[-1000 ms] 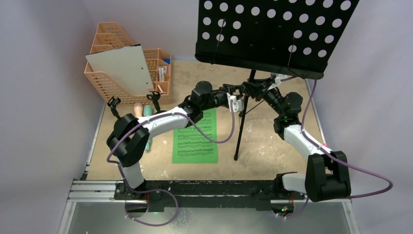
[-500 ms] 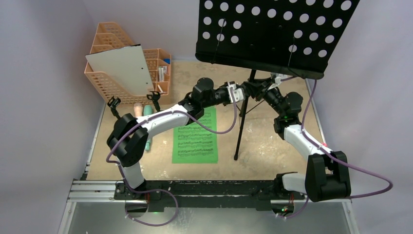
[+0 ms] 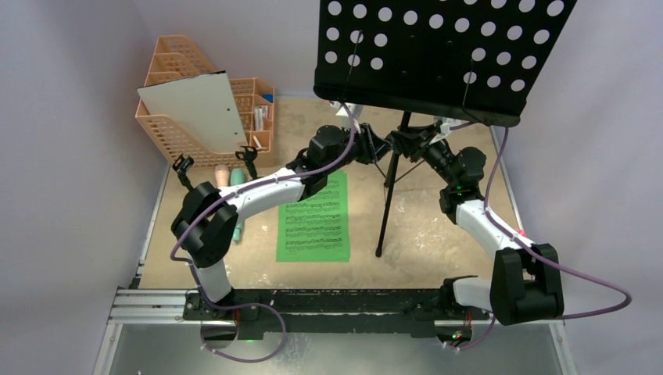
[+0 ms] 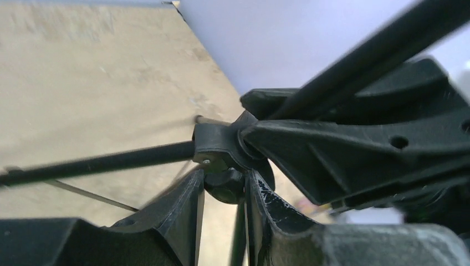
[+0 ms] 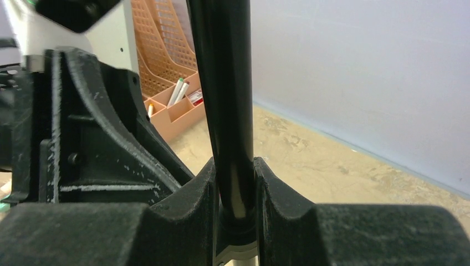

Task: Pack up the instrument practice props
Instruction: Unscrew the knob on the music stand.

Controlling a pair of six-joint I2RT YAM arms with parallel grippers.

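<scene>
1. The left arm reaches from its base far forward and to the right. Its white forearm slants across the table (image 3: 438, 234), and the wrist is turned toward the music stand (image 3: 388, 203).
2. The left gripper (image 4: 224, 180) sits at the stand's tripod hub (image 4: 213, 147). Its two fingers (image 4: 185, 213) press against either side of a small round knob (image 4: 221, 191) under the hub, so it is clamped on the knob.
3. The right arm folds up at the elbow near its base. Its forearm rises forward and leans left, meeting the stand from the other side.
4. The right gripper (image 5: 234, 172) is closed tight around the upright pole (image 5: 224, 83), one finger touching each side.
5. The stand is upright at the far right of the table, its hole-punched desk (image 3: 438, 55) tilted high above both wrists.
6. A green sheet-music page (image 3: 313, 223) lies flat just left of the pole's foot.
7. The pink toy microphone (image 3: 222, 175) and mint toy microphone (image 3: 238, 228) lie partly hidden under the left arm. The two black holders (image 3: 184, 166) stand near the orange mesh organizer (image 3: 188, 62) and the grey-white board (image 3: 194, 109).
</scene>
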